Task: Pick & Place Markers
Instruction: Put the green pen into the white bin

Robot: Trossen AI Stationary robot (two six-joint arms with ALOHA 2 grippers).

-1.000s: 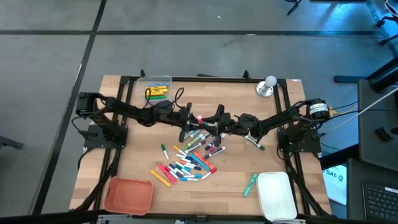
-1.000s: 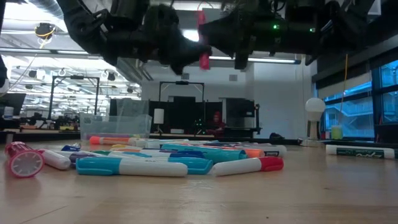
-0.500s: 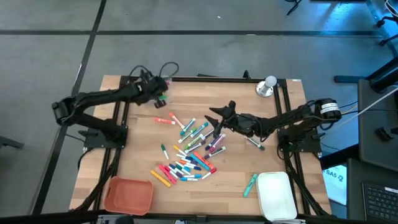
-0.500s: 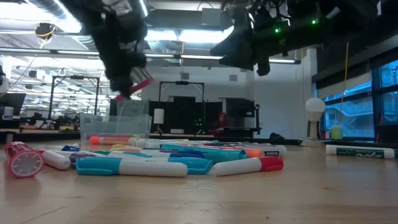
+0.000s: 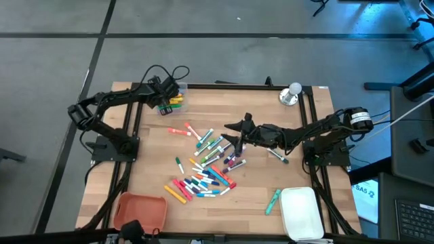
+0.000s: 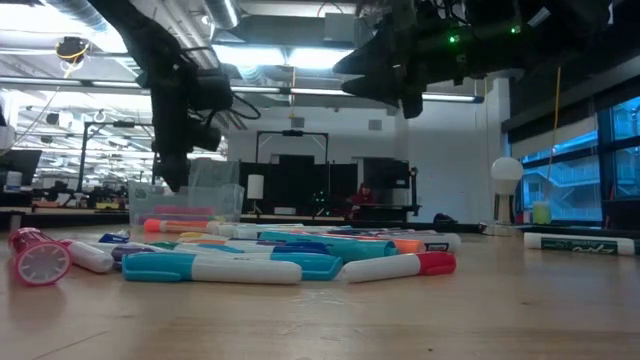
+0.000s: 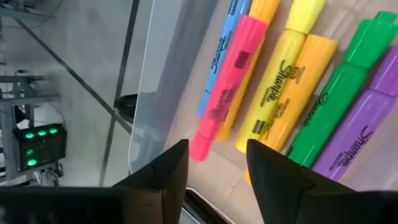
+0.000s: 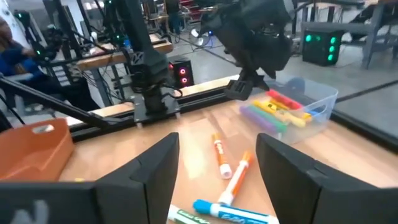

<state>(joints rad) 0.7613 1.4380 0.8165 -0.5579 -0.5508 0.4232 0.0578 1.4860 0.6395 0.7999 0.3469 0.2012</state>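
From above, your left gripper point(image 5: 165, 97) hovers over the clear bin point(image 5: 178, 88), your right gripper point(image 5: 239, 129) above the marker pile point(image 5: 207, 166). Left wrist: parted, empty jaws frame a pink highlighter point(image 7: 227, 84) lying by the bin wall. Right wrist: wide jaws, markers on the tabletop point(image 8: 205, 140) ahead.
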